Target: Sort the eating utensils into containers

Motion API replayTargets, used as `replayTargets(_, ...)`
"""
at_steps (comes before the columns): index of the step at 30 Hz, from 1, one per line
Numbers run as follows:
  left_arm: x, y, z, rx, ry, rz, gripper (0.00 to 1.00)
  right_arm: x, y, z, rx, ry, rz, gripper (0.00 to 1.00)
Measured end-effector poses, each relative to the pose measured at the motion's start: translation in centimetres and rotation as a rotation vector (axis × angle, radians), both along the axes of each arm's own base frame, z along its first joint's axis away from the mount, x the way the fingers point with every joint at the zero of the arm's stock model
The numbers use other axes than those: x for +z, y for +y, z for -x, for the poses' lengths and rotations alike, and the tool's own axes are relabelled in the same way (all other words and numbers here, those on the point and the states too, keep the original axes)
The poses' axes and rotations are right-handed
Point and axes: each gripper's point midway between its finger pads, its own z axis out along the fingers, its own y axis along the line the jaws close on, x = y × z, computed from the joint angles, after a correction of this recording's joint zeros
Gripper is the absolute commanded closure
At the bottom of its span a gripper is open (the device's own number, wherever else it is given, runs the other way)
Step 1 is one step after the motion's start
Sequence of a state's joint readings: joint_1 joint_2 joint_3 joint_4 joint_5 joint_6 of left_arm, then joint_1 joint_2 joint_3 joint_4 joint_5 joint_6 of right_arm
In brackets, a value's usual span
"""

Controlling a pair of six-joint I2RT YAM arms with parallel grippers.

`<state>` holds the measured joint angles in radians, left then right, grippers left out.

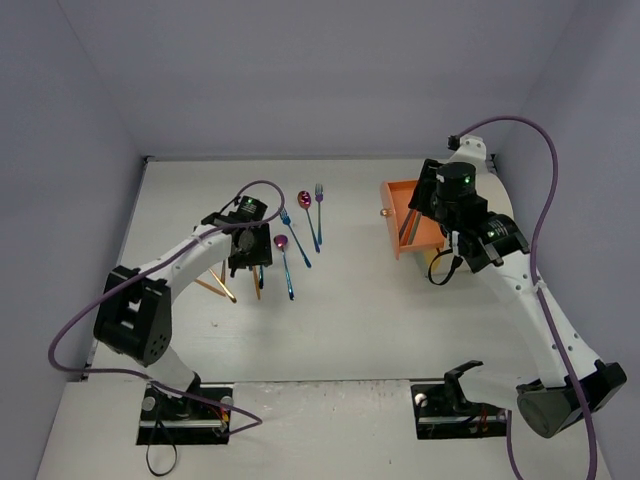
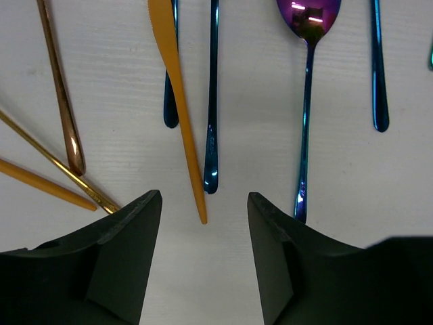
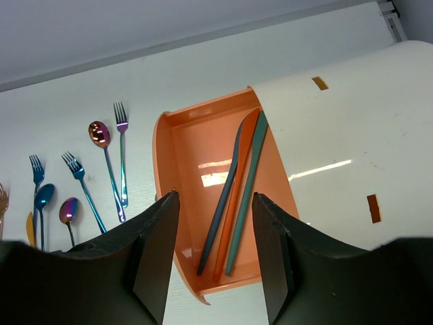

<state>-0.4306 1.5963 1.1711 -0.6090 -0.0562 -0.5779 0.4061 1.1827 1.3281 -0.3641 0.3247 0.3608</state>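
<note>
Several utensils lie on the table left of centre: a blue fork (image 1: pixel 296 238), a purple spoon (image 1: pixel 305 198), a purple-blue fork (image 1: pixel 319 205) and gold pieces (image 1: pixel 215 287). My left gripper (image 1: pixel 248 262) is open and empty just above them. In the left wrist view it (image 2: pixel 204 223) straddles the tip of a gold knife (image 2: pixel 177 81), next to a blue handle (image 2: pixel 212 101). The orange drawer (image 1: pixel 402 205) stands pulled out of the white cabinet (image 3: pixel 352 135). It holds a dark blue knife (image 3: pixel 226 196), an orange knife (image 3: pixel 238 200) and a teal knife (image 3: pixel 248 183). My right gripper (image 3: pixel 215 223) hovers open and empty over the drawer (image 3: pixel 193 156).
Grey walls close the table on three sides. A purple-blue spoon (image 2: pixel 308 20) and another blue handle (image 2: pixel 379 81) lie right of my left fingers; thin gold handles (image 2: pixel 64 101) lie to their left. The arm bases sit at the near edge.
</note>
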Motion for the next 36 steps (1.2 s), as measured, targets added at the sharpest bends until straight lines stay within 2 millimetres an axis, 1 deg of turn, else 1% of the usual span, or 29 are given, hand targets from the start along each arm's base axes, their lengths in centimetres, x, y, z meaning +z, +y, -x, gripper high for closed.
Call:
replayTargets(2,-1.4,0.2,-0.3,0.016,0.037,0.009,0.57,0.1,-0.1,0.1,0.004,-0.003,0.006,0.55)
replayTargets(5,-2.8,1.1,-1.2,0.067,0.065,0.024,0.61,0.3,-0.2,0.2,0.008,-0.008,0.015,0.54)
replayTargets(10,-3.3,2.5,-2.5,0.132,0.059,0.055,0.67,0.5,-0.5,0.9,0.011,-0.02,0.015,0.54)
replayTargets(14,-3.9,2.1,-3.0,0.135,0.062,0.077,0.71,0.5,-0.7,1.3,0.012,-0.023,0.017,0.53)
replayTargets(20,-5.2,1.3,-2.8,0.132,0.092,0.09,0.74,0.3,-0.7,1.3,0.013,-0.02,0.022,0.53)
replayTargets(29,-6.5,1.1,-1.8,0.164,0.114,0.076,0.83,0.3,-0.7,1.3,0.017,-0.019,0.029,0.53)
replayTargets(30,-6.5,1.1,-1.8,0.168,0.11,0.071,0.84,0.3,-0.7,1.3,0.017,-0.019,0.029,0.53)
replayTargets(32,-6.6,1.1,-1.8,0.172,0.102,0.059,0.92,0.3,-0.7,1.3,0.017,-0.019,0.029,0.53)
replayTargets(35,-6.6,1.0,-1.9,0.178,0.093,0.049,1.0,0.2,-0.7,1.3,0.017,-0.017,0.03,0.53)
replayTargets(36,-6.6,1.1,-1.9,0.183,0.091,0.047,1.0,0.2,-0.7,1.3,0.017,-0.016,0.03,0.53)
